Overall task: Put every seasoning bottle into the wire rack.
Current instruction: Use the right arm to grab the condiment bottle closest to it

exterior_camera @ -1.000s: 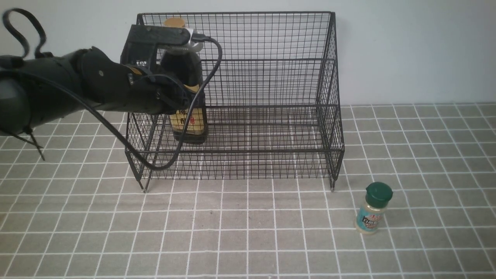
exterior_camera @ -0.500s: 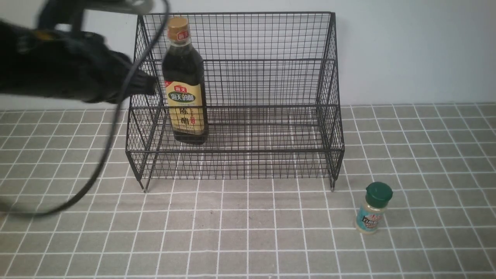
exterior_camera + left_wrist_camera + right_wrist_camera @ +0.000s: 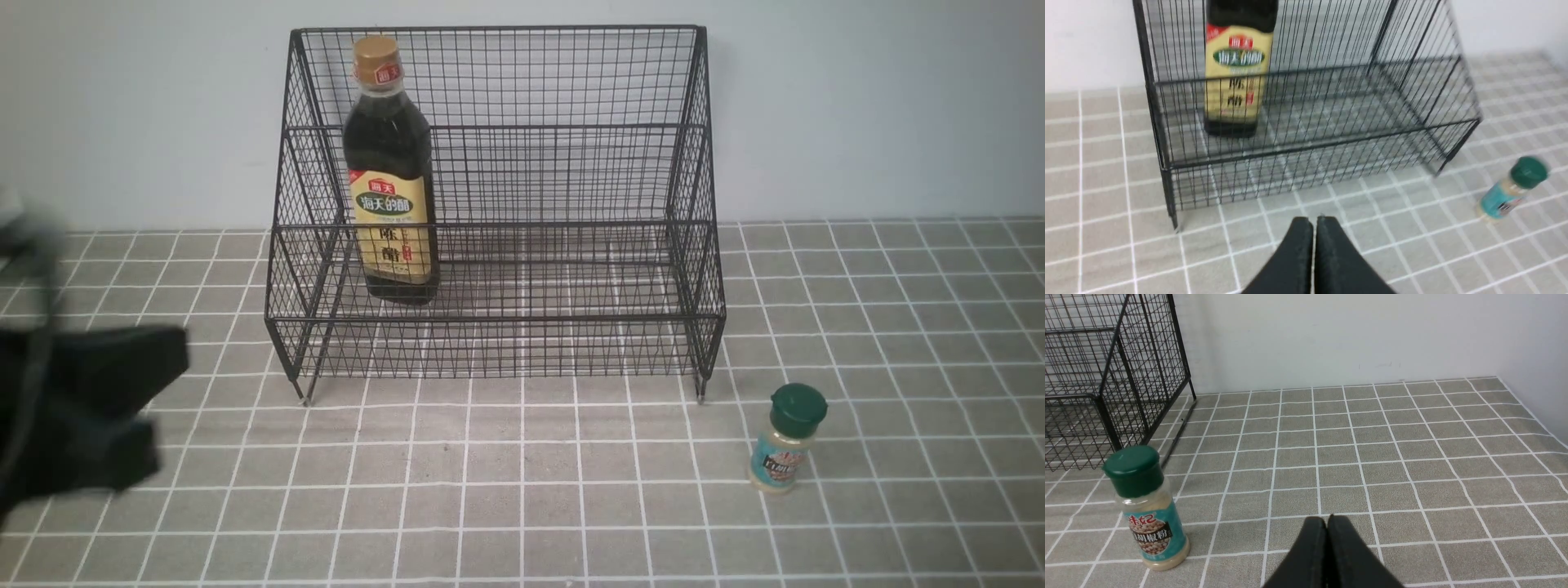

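The tall dark bottle [image 3: 390,175] with gold cap and yellow label stands upright at the left end of the black wire rack [image 3: 563,335]; both also show in the left wrist view, bottle [image 3: 1237,77] and rack [image 3: 1331,143]. The small shaker [image 3: 785,438] with green cap and teal label stands on the tiled table right of the rack's front right leg; it also shows in the left wrist view [image 3: 1511,188] and the right wrist view [image 3: 1147,508]. My left gripper [image 3: 1314,220] is shut and empty, high at the front left, blurred in the front view [image 3: 122,400]. My right gripper [image 3: 1327,519] is shut and empty, near the shaker.
The rack [image 3: 1094,388] stands against a pale wall. A grey tiled cloth with white lines covers the table [image 3: 522,506]. A side wall closes the table's far right edge [image 3: 1547,396].
My left arm has let go of the tall bottle, pulled back out of the rack and risen to the front left, closing its jaws. The bottle stays standing in the rack.
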Motion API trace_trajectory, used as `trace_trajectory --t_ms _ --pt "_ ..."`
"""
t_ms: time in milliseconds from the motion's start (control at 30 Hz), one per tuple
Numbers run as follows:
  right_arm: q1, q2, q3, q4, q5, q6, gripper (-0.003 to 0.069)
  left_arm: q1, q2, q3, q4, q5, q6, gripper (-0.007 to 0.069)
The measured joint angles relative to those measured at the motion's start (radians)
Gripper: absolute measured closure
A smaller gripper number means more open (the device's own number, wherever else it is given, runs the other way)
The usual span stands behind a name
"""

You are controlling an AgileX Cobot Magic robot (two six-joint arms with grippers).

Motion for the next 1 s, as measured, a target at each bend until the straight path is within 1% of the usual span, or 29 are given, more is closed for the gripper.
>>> trace_trajectory --t_ms 133,233,433,567,633,667,733,833,900,933,967,1000 --pt "0.000 0.000 0.000 0.000 0.000 0.000 0.0673 0.000 -0.159 0.055 -0.029 0.012 -0.001 0.0632" --pt "0.000 0.000 0.000 0.000 0.000 0.000 0.0673 0.000 -0.250 0.058 -0.036 0.062 -0.001 0.0632" --pt "0.000 0.000 0.000 0.000 0.000 0.000 0.0673 0.000 -0.321 0.058 -0.037 0.119 0.004 0.0632" --pt "0.000 0.000 0.000 0.000 0.000 0.000 0.0673 0.000 -0.341 0.058 -0.028 0.121 0.068 0.0632" --pt "0.000 0.000 0.000 0.000 0.000 0.000 0.0673 0.000 -0.341 0.058 -0.019 0.121 0.137 0.0632" --pt "0.000 0.000 0.000 0.000 0.000 0.000 0.0673 0.000 -0.341 0.058 -0.018 0.121 0.142 0.0632" --pt "0.000 0.000 0.000 0.000 0.000 0.000 0.0673 0.000 -0.341 0.065 0.001 0.103 0.184 0.0632" --pt "0.000 0.000 0.000 0.000 0.000 0.000 0.0673 0.001 -0.364 0.113 0.039 0.027 0.187 0.0632" --pt "0.000 0.000 0.000 0.000 0.000 0.000 0.0673 0.009 -0.402 0.176 0.078 -0.039 0.164 0.0632" --pt "0.000 0.000 0.000 0.000 0.000 0.000 0.0673 0.011 -0.407 0.183 0.078 -0.039 0.160 0.0632" --pt "0.000 0.000 0.000 0.000 0.000 0.000 0.0673 0.019 -0.428 0.214 0.104 -0.071 0.143 0.0632" --pt "0.000 0.000 0.000 0.000 0.000 0.000 0.0673 0.040 -0.469 0.266 0.140 -0.102 0.102 0.0632"
